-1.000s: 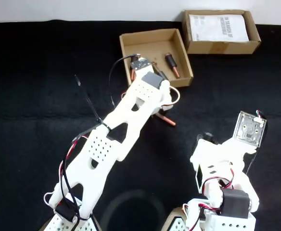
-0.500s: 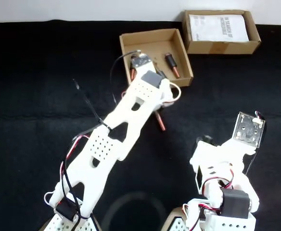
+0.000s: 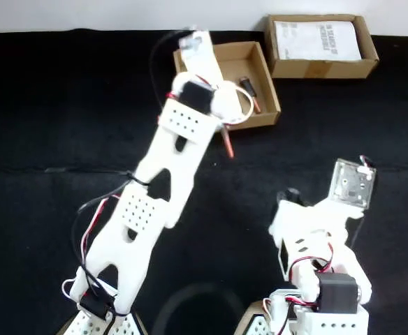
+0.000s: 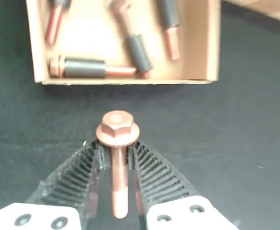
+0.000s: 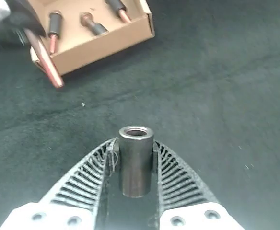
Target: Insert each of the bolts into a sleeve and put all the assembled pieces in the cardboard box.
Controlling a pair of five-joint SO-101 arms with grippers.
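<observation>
Copper bolt [image 4: 116, 167] clamped in left tool [image 4: 116, 149] near the cardboard box [image 4: 212, 43] of assembled pieces [image 4: 89, 68]; right tool [image 5: 135, 145] grips a sleeve [image 5: 136, 165].

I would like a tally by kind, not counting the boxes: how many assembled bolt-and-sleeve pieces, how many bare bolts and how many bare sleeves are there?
Assembled pieces, all in the cardboard box: 4
Bare bolt: 1
Bare sleeve: 1
Total: 6
</observation>
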